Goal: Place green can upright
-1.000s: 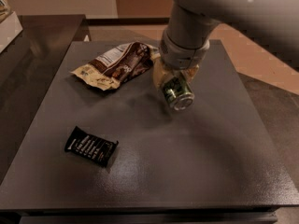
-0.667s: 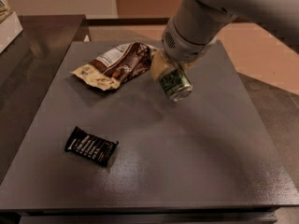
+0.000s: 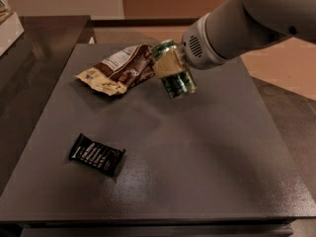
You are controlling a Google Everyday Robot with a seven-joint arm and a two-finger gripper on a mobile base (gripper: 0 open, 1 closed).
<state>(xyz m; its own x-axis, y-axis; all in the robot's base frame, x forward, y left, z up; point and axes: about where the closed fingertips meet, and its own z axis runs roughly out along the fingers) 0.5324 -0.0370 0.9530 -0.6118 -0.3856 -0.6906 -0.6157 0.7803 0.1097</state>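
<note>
The green can [image 3: 178, 83] is a small dark green metal can. It hangs tilted in the air above the back middle of the dark grey table [image 3: 197, 147], its lower end pointing down and to the right. My gripper [image 3: 169, 65] is shut on the can around its upper half, with a tan finger pad [image 3: 167, 67] across the can's side. The grey arm comes in from the upper right.
A crumpled brown and cream snack bag [image 3: 118, 69] lies just left of the can at the back of the table. A small black packet [image 3: 96, 154] lies at the front left. A darker counter [image 3: 29, 48] adjoins on the left.
The arm has swung up and rotated. The can has risen higher in the air and turned from end-on lying toward a steeper tilt, moving slightly back.
</note>
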